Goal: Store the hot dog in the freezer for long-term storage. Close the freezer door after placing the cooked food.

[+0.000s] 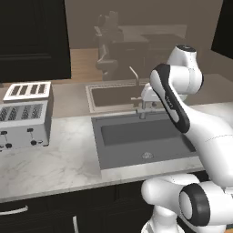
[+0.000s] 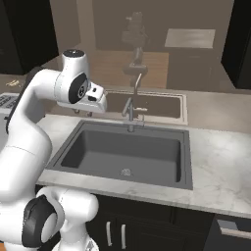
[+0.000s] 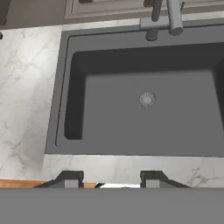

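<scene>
In the left base view, a dark grey sink (image 1: 136, 136) is seen set into a pale marbled counter (image 1: 54, 159). A metal faucet (image 1: 144, 105) stands at the sink's far edge, partly covered by the white arm (image 1: 182, 113), which rises from the lower right and bends over the basin. A silver toaster (image 1: 23, 116) with four slots rests on the counter at the left, well apart from the sink. Black cabinets (image 1: 32, 41) are seen at the far left, and a paler reflection of the sink shows in the shiny wall behind the faucet.

In the right base view, the same sink (image 2: 125, 154) is shown from the other side, with its round drain (image 2: 126, 172) near the middle of the floor. The faucet (image 2: 131, 110) is placed at the far rim, its spout curving up. The arm (image 2: 44, 112) is folded at the left, its hand held above the sink's far left corner.

In the hand view, the gripper (image 3: 112, 180) is looked along from above the sink (image 3: 144, 100); its two dark fingertips (image 3: 70, 179) are seen spread apart at the bottom, with nothing between them, over the near strip of counter (image 3: 26, 96). The faucet (image 3: 168, 17) is seen at the top. The hot dog and the freezer cannot be located in these views.
</scene>
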